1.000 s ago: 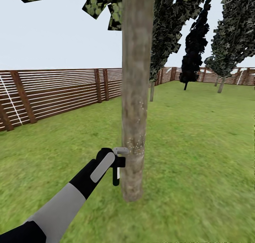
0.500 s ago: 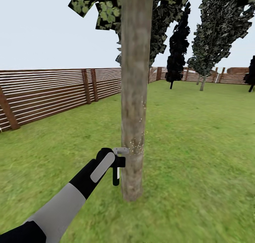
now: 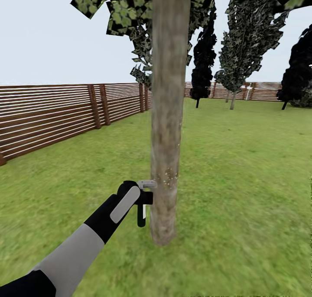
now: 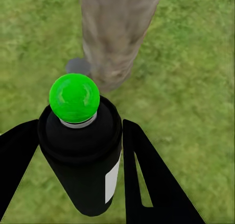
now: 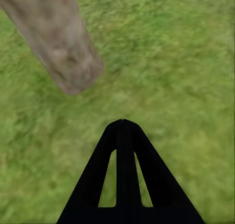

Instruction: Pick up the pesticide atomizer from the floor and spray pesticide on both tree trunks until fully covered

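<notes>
A thick grey-brown tree trunk (image 3: 167, 115) rises in the middle of the head view, with its leafy crown (image 3: 130, 7) overhead. Fine white specks of pesticide (image 3: 170, 175) dot the bark low down. My left gripper (image 3: 145, 198) is shut on the pesticide atomizer (image 3: 142, 210), which is close to the trunk's left side. In the left wrist view the atomizer (image 4: 81, 150) shows a green ball top between the black fingers (image 4: 147, 175), with the trunk (image 4: 117, 33) just beyond. My right gripper (image 5: 122, 123) is shut on nothing above the grass, near the trunk's base (image 5: 63, 52).
A brown slatted fence (image 3: 65, 115) runs along the left and far back of the lawn (image 3: 242, 180). Near-black conifers (image 3: 203, 59) (image 3: 299, 67) and a grey-green leafy tree (image 3: 242, 41) stand far behind. Open grass lies to the right of the trunk.
The whole view has swung: fence and far trees slid left and a conifer came in at the right. Arm, atomizer and trunk keep their places in the picture. The speckled patch now looks narrower.
</notes>
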Robot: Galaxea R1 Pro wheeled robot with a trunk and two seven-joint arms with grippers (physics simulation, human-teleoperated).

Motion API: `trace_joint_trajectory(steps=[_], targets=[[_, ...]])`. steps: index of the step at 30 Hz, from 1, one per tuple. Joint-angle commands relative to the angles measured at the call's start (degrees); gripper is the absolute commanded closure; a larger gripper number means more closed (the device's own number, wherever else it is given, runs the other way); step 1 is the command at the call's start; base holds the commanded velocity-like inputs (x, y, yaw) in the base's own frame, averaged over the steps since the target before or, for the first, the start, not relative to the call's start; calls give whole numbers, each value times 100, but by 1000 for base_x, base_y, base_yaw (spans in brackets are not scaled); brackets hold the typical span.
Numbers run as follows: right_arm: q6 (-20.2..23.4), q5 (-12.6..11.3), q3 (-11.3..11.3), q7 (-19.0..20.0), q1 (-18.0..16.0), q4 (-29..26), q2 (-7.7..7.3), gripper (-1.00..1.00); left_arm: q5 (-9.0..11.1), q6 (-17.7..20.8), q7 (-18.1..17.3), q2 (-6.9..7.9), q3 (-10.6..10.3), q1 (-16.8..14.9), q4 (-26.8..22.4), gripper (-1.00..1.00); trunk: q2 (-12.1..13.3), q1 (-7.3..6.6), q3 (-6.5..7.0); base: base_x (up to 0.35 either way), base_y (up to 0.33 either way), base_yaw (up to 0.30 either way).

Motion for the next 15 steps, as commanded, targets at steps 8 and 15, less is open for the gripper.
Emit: trace_joint_trajectory(steps=[8, 15], targets=[[-21, -42, 35, -36, -6, 0, -4, 100, 54, 2, 62, 6, -9, -6, -7, 100, -14, 4, -14, 0, 350, -233], [-22, -42, 35, -34, -6, 6, -4, 100, 54, 2, 62, 6, -10, -6, -7, 100, -14, 4, -14, 0, 350, -246]])
